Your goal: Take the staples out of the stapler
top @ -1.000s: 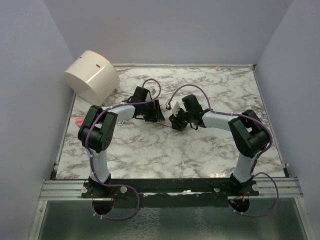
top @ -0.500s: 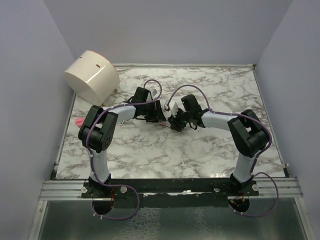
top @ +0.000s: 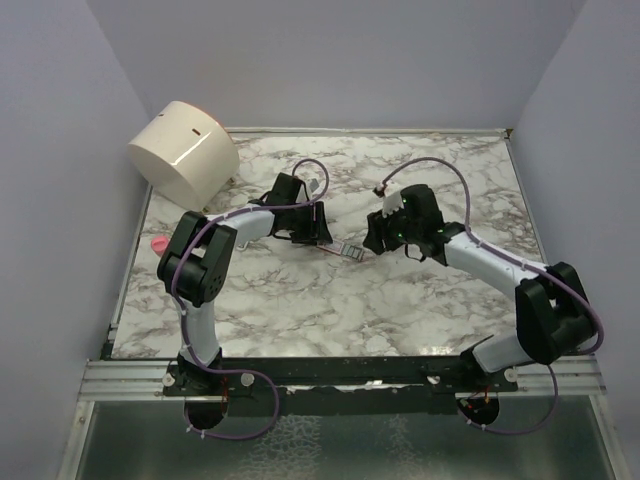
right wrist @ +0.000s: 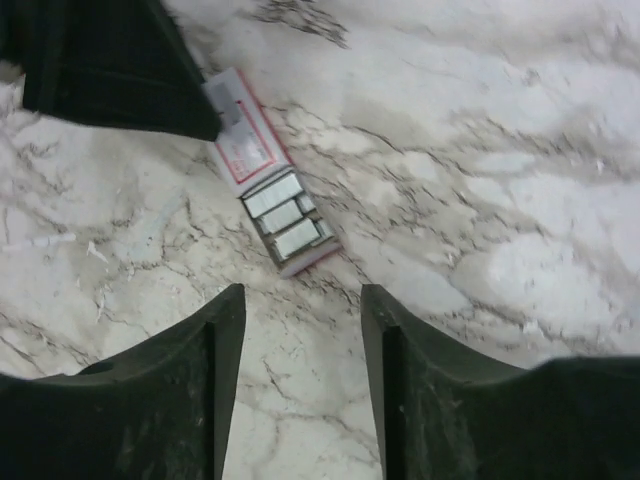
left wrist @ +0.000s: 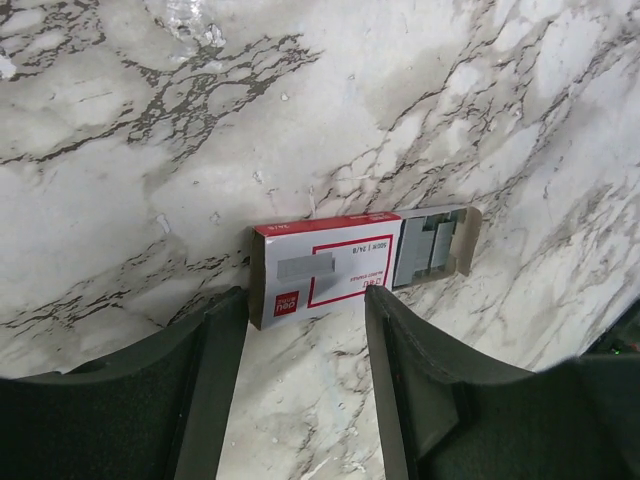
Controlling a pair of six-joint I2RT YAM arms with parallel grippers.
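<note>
Fingers spread, the right gripper (right wrist: 300, 315) hangs over a marble table (right wrist: 500, 150). Ahead, a red-and-white box (right wrist: 243, 145) shows three strips of staples (right wrist: 285, 215); a dark finger (right wrist: 120, 70) overlaps its far end.

worktop (top: 330, 300): white marble, grey veins | cream drum (top: 185, 150): far-left corner, tilted | small pink piece (top: 157, 244): left edge, nearer than the drum | red-and-white cardboard box (left wrist: 340, 270): mid-worktop, lying flat, inner tray slid partly out

The right tool (top: 370, 238) has drawn back rightward off the staple box (top: 338, 248), uncovering its open tray.
</note>
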